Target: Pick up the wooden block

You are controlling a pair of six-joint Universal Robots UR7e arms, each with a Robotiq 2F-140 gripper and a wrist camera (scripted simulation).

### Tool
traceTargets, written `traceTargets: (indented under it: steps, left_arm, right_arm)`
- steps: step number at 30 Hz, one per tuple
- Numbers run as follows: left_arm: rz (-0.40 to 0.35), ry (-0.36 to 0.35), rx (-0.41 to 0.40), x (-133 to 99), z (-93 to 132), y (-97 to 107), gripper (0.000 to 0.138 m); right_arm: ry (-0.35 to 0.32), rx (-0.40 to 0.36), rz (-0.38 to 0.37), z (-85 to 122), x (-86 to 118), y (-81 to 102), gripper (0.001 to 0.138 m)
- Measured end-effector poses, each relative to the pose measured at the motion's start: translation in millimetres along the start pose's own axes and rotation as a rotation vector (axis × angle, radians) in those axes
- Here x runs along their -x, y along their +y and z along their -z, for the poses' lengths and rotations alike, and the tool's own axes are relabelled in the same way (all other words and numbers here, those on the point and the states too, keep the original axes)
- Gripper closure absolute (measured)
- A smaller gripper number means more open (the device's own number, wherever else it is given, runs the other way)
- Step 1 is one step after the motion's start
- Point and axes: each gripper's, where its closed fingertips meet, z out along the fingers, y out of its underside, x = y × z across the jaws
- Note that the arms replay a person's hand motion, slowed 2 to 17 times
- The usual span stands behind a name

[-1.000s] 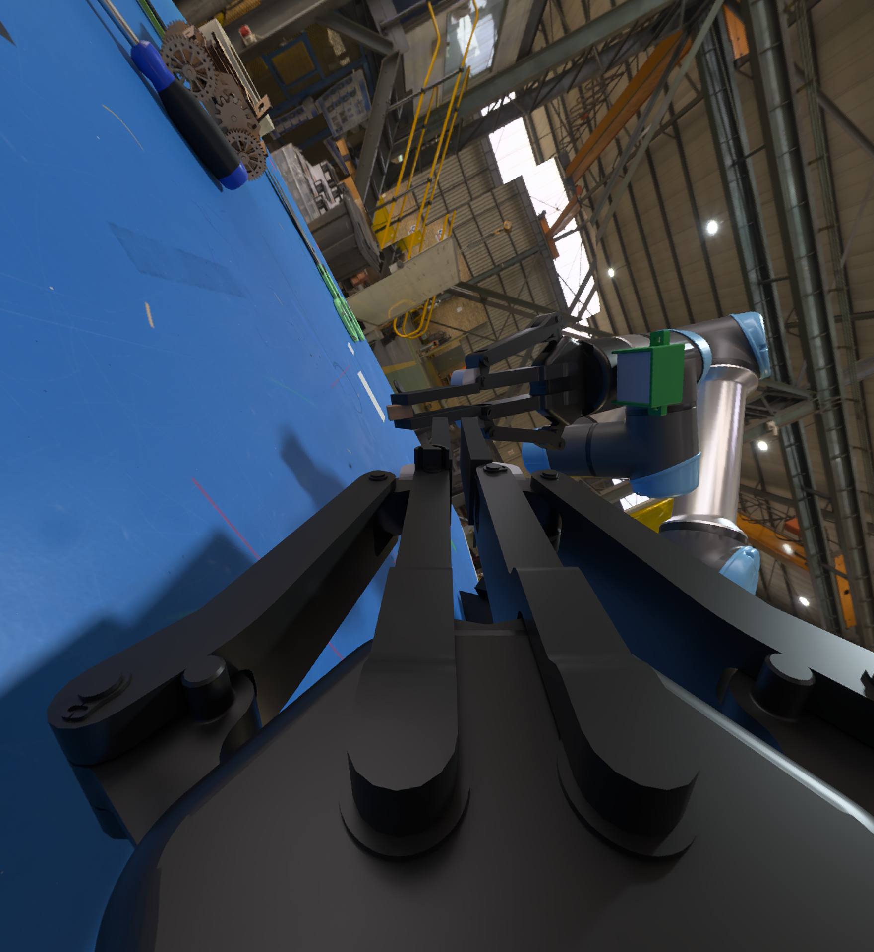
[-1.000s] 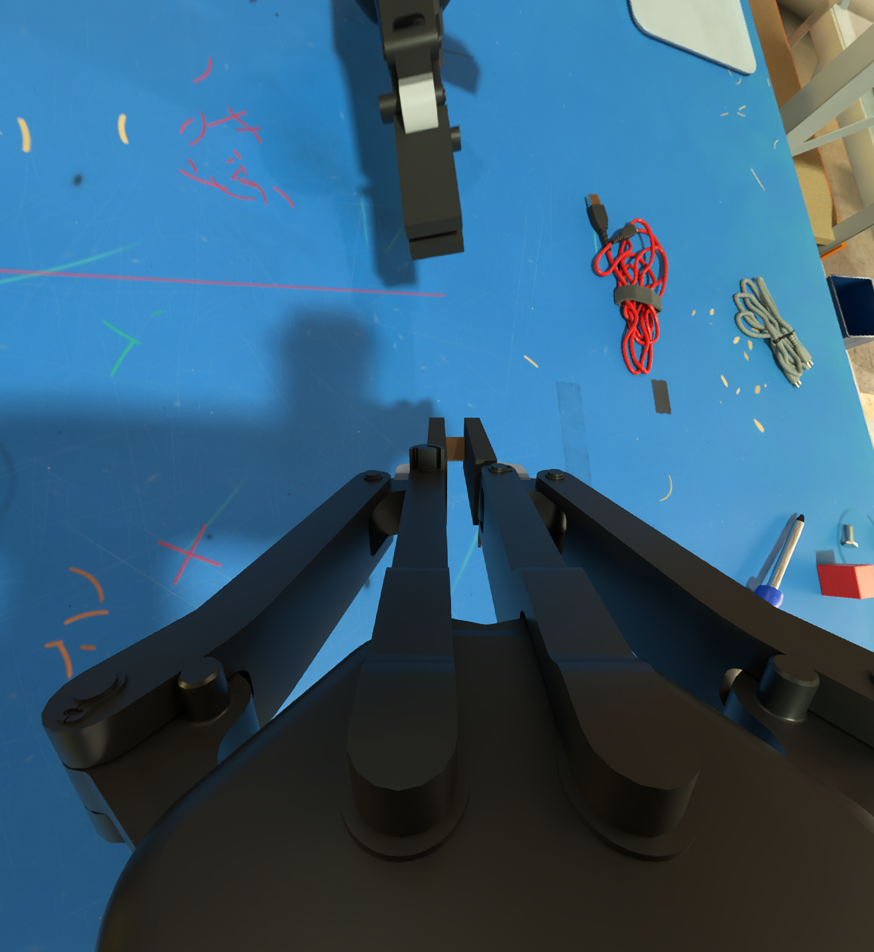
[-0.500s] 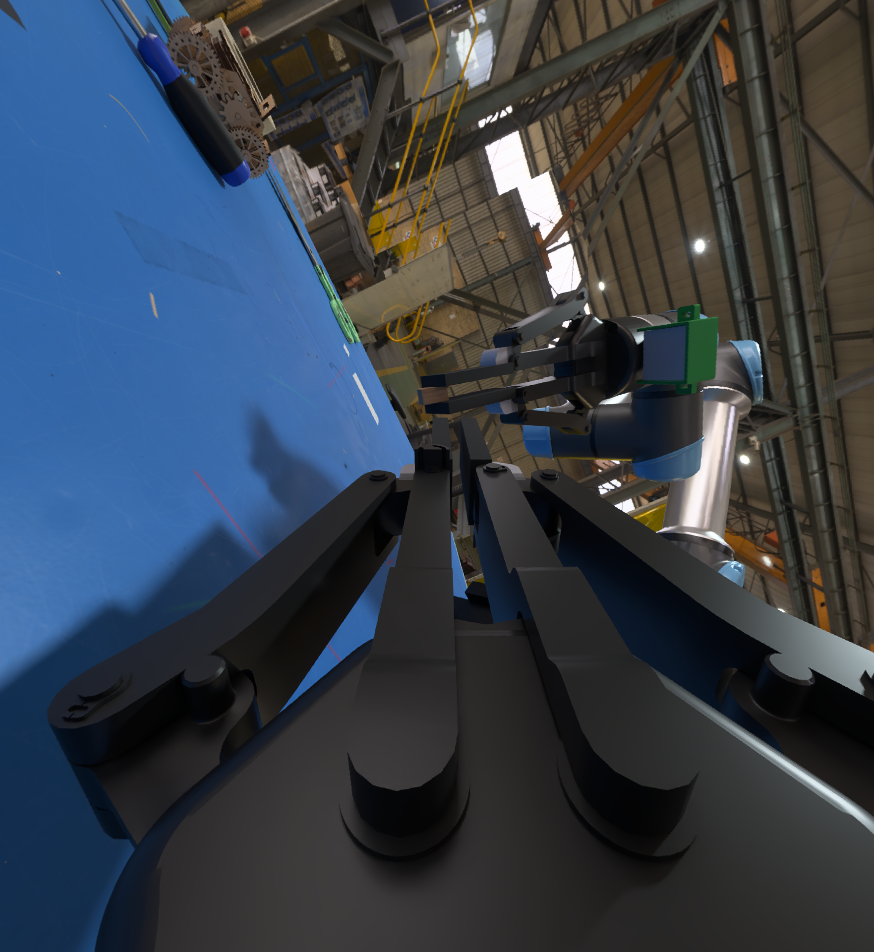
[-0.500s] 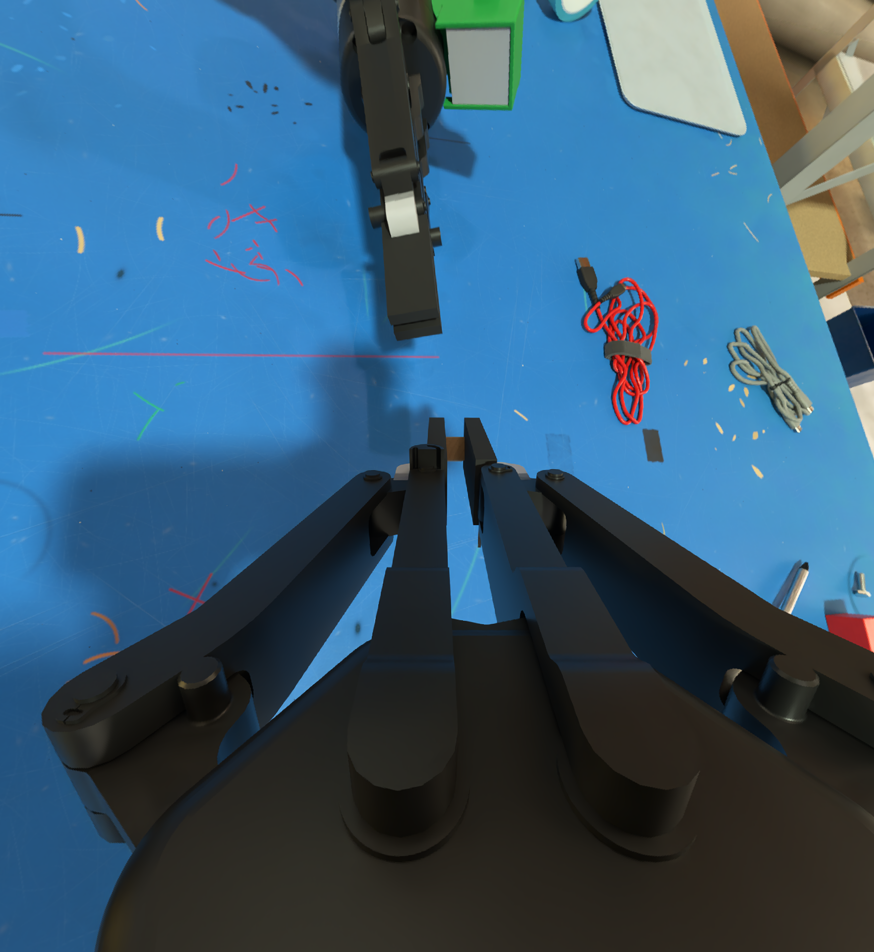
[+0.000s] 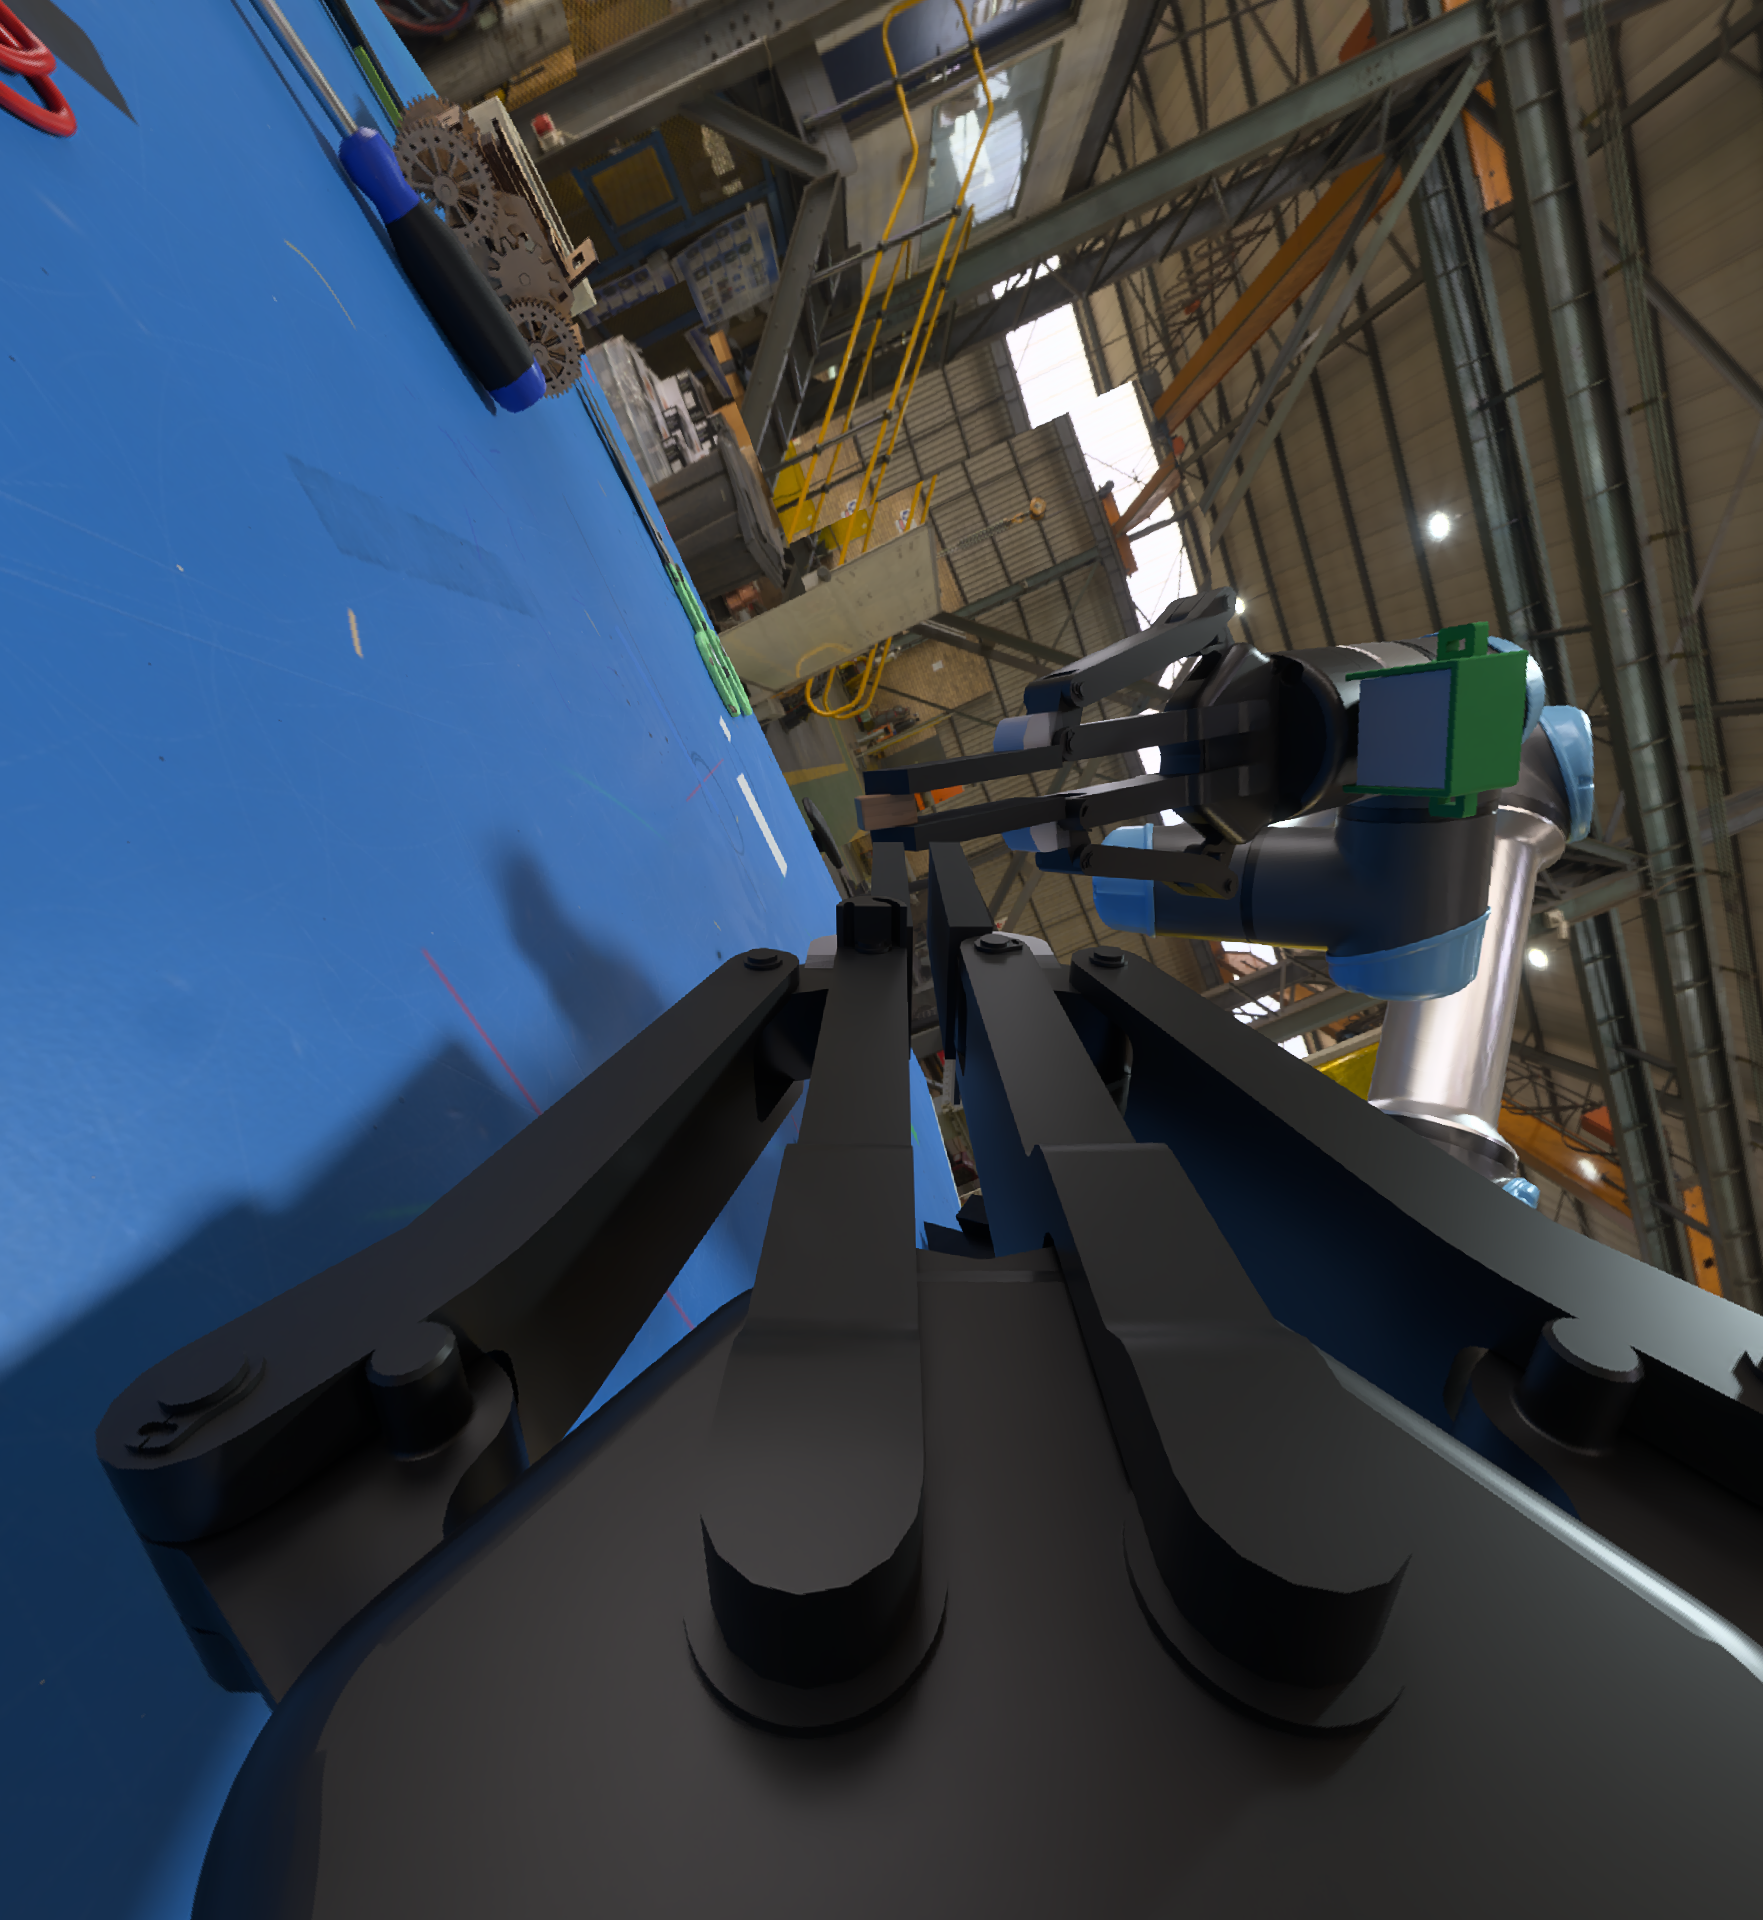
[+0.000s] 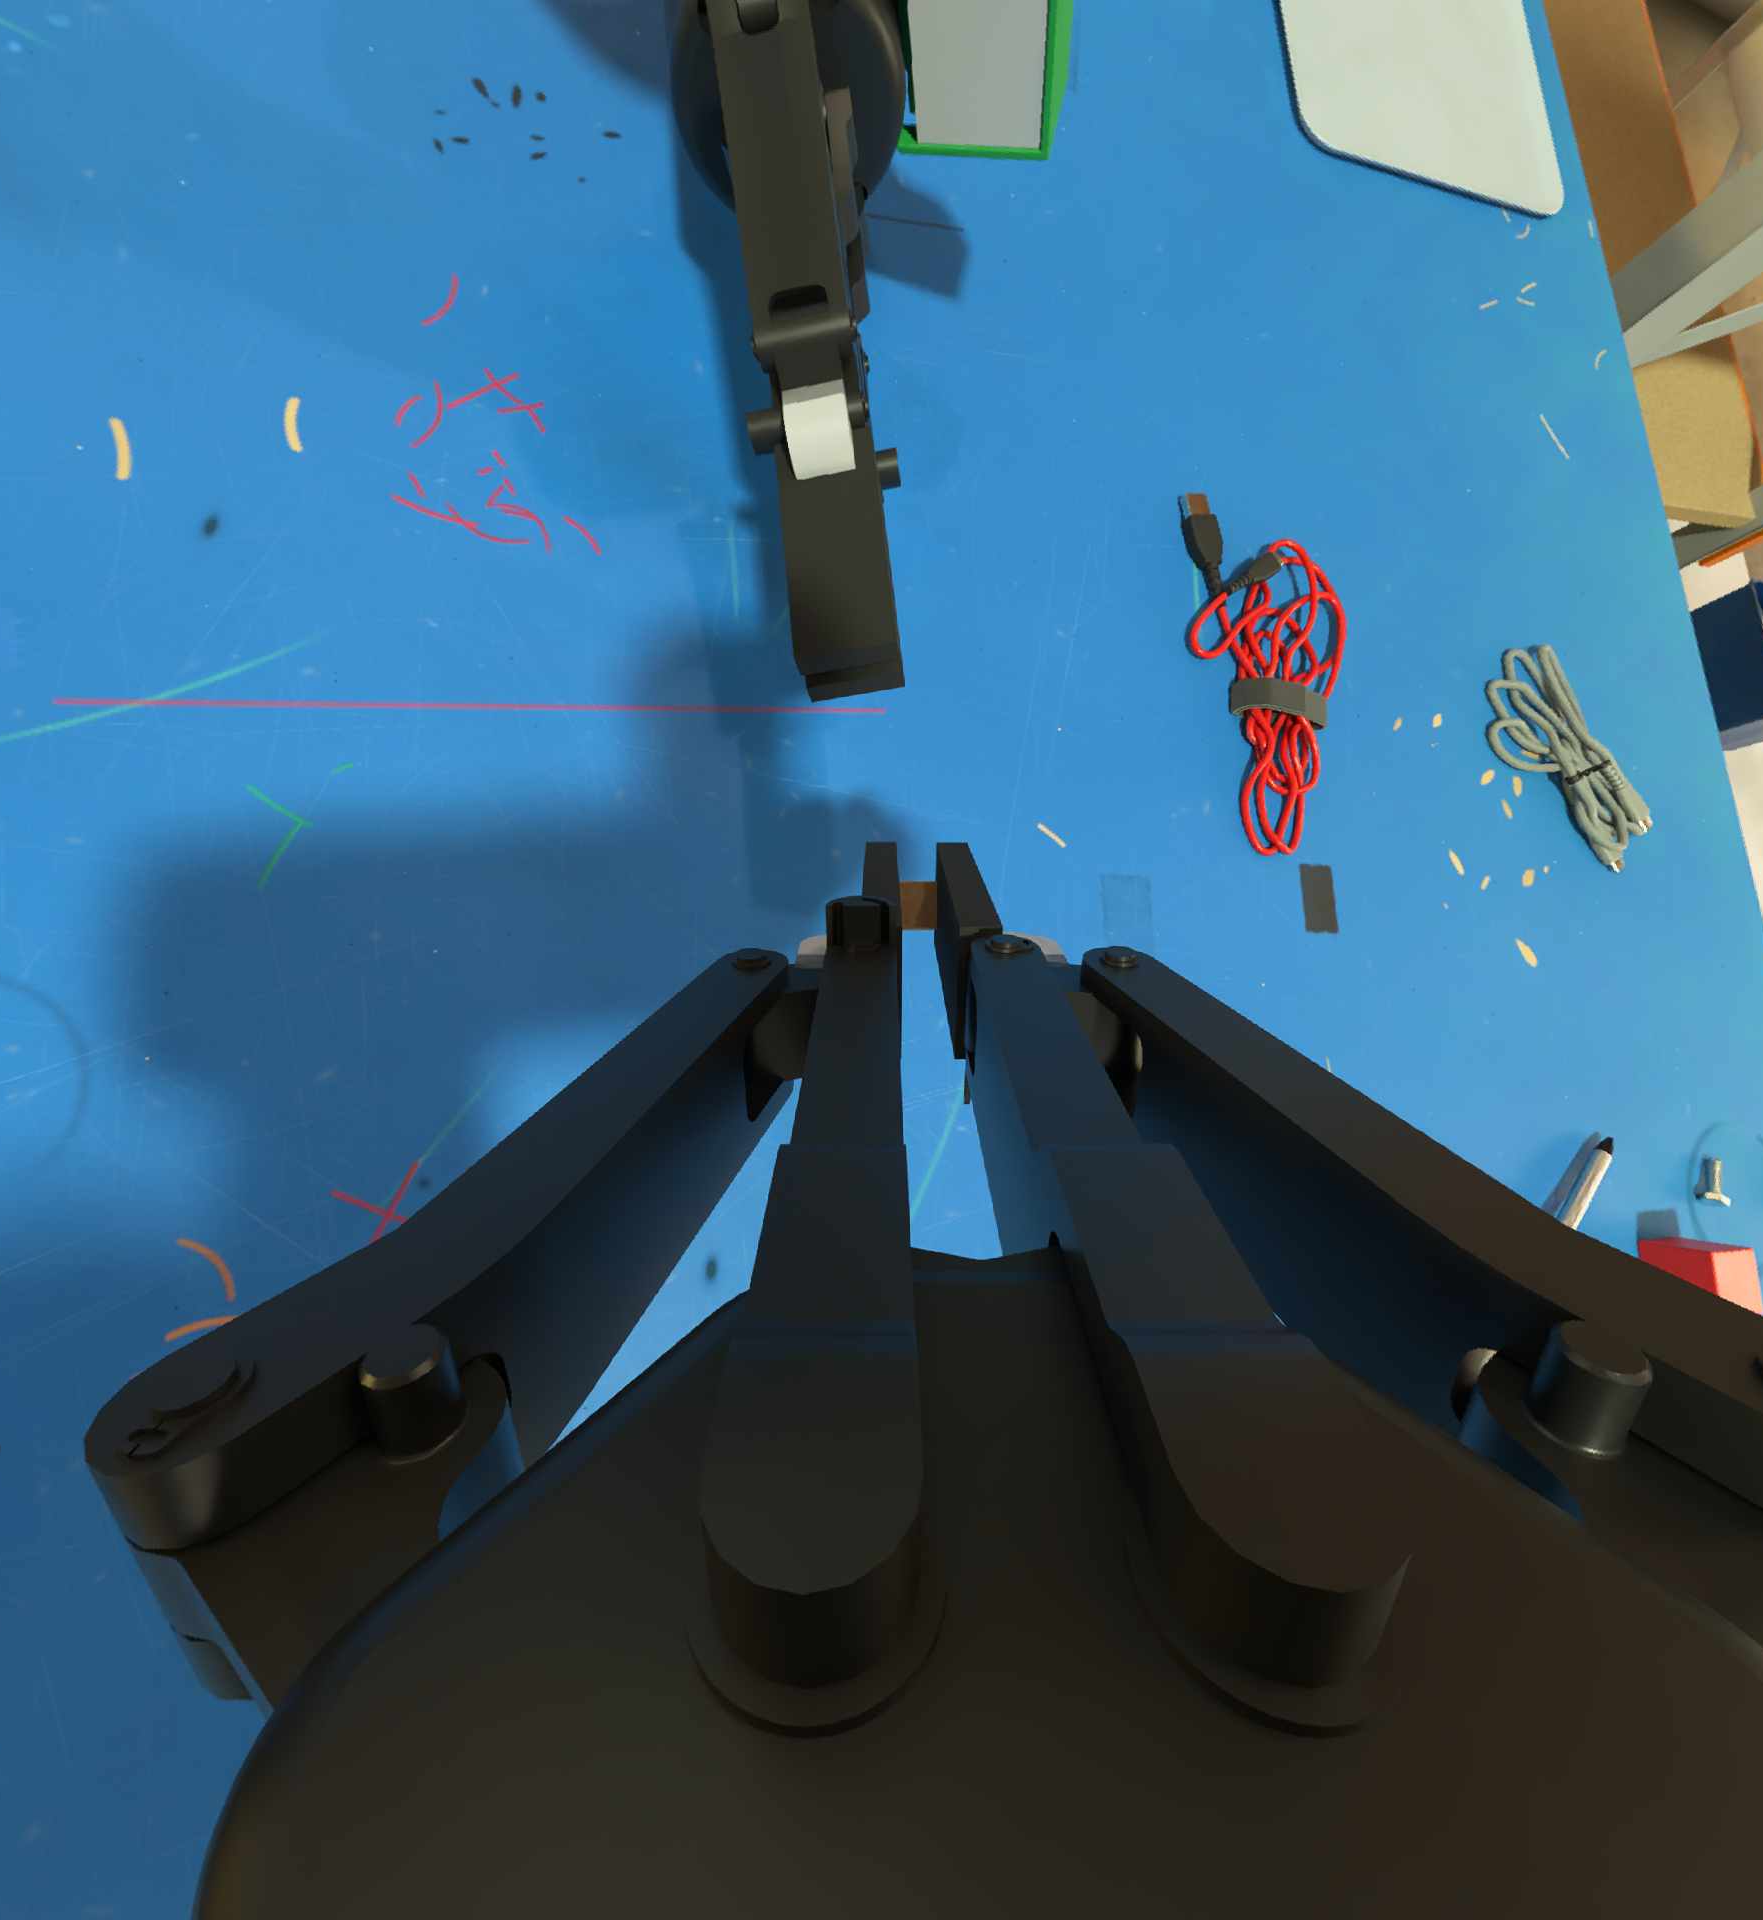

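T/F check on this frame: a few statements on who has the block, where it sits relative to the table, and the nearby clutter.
1. The right gripper is shut on the wooden block. True.
2. The block rests on the blue table. False: the left wrist view shows it held clear of the surface.
3. The left gripper holds a block. False: nothing shows between its nearly closed fingers.
4. A red cable bundle lies beside a grey one. True.
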Motion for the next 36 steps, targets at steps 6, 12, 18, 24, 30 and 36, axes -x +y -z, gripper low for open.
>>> traceTargets:
  steps: [6, 12, 18, 24, 30, 36]
  left_arm:
    - [-0.007, -0.011, 0.003, 0.1, -1.8, 0.8, 0.132]
    - [-0.011, -0.022, 0.013, 1.4, -4.5, 2.9, 0.132]
    - [-0.008, -0.025, 0.015, 2.6, -5.5, 3.5, 0.132]
    - [-0.009, -0.030, 0.011, 3.3, -4.3, 2.9, 0.132]
    - [-0.010, -0.036, 0.002, 3.7, -3.0, 1.6, 0.132]
    - [-0.011, -0.040, -0.004, 4.1, -2.5, 0.9, 0.132]
  right_arm:
    - [0.004, 0.005, 0.003, -4.6, -0.6, -1.4, 0.129]
    - [0.007, -0.002, 0.017, -6.2, 0.4, -3.5, 0.129]
    - [0.024, 0.008, 0.040, -8.9, 0.5, -3.9, 0.129]
    - [0.039, 0.009, 0.047, -10.6, -0.3, -4.5, 0.129]
    - [0.051, -0.007, 0.045, -9.4, -2.2, -6.8, 0.129]
    - [0.054, -0.017, 0.051, -7.3, -1.5, -8.8, 0.129]
